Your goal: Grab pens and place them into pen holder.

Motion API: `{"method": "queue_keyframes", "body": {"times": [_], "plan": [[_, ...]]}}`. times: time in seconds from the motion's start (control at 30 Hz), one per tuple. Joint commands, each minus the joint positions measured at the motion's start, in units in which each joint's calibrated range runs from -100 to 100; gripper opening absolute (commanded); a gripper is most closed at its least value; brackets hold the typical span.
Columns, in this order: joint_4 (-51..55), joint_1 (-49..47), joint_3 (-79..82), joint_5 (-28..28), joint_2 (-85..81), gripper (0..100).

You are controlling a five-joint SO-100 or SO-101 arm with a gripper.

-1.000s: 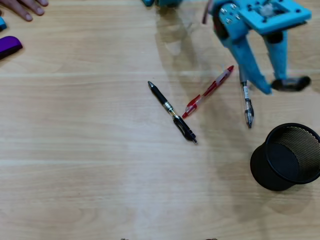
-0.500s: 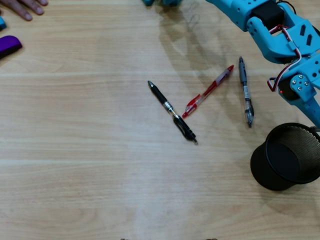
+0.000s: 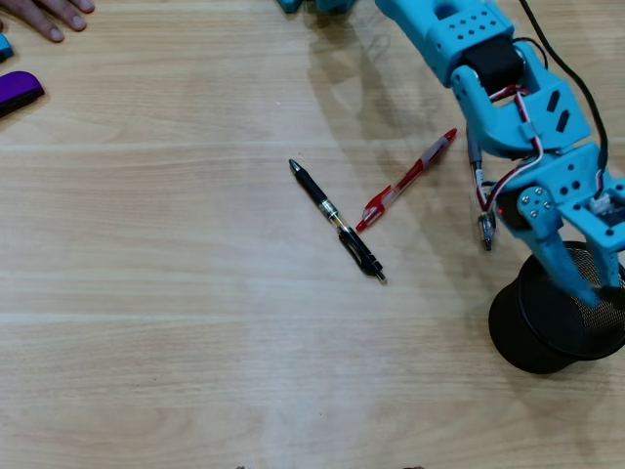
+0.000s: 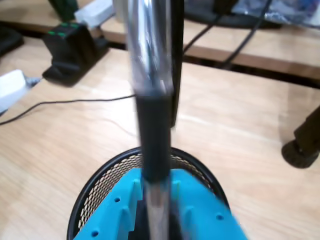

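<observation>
Clear pen (image 4: pixel 154 130) w/ black grip stood upright, pinched in the gripper (image 4: pixel 155 210) directly over the pen holder (image 4: pixel 100 182) at the overhead view's right. Best release: keep tip inside rim, lower, then part the jaws. Three pens (image 3: pixel 337 221) lay left on the table (image 3: pixel 146 293).

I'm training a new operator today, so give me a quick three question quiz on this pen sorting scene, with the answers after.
1. True or false: the gripper holds a pen above the pen holder.
2. How many pens lie on the table in the overhead view?
A. one
B. two
C. three
3. Fill in: the pen lying between the black pen and the grey pen is mostly ____ in colour.

Key:
1. True; the wrist view shows it gripped upright over the mesh cup's rim.
2. C; black, red and grey, the grey one partly under the arm.
3. Red.
</observation>
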Motion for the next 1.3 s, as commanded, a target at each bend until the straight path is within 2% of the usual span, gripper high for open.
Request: {"method": "queue_keyframes", "body": {"times": [0.0, 0.13, 0.2, 0.27, 0.37, 0.5, 0.53, 0.57, 0.67, 0.73, 0.83, 1.27], "plan": [[-5.7, 0.1, 0.3, -0.1, -0.9, 12], [-13.9, 0.0, 3.2, 0.4, -2.0, 12], [-13.8, 0.1, 3.2, 1.7, -3.1, 12], [-7.9, 0.6, 3.5, 6.0, -6.9, 12], [16.2, 3.0, 2.9, 13.7, -16.2, 12], [62.3, 12.2, 4.7, 27.8, -25.8, 12], [71.5, 15.1, 6.7, 30.1, -25.7, 12], [75.5, 18.0, 9.3, 32.1, -25.1, 12], [69.6, 21.5, 19.9, 36.5, -23.4, 12], [61.4, 22.2, 27.9, 36.9, -21.3, 12], [55.8, 22.0, 32.6, 37.0, -19.4, 12], [49.2, 21.8, 34.4, 37.9, -14.6, 18]]}}
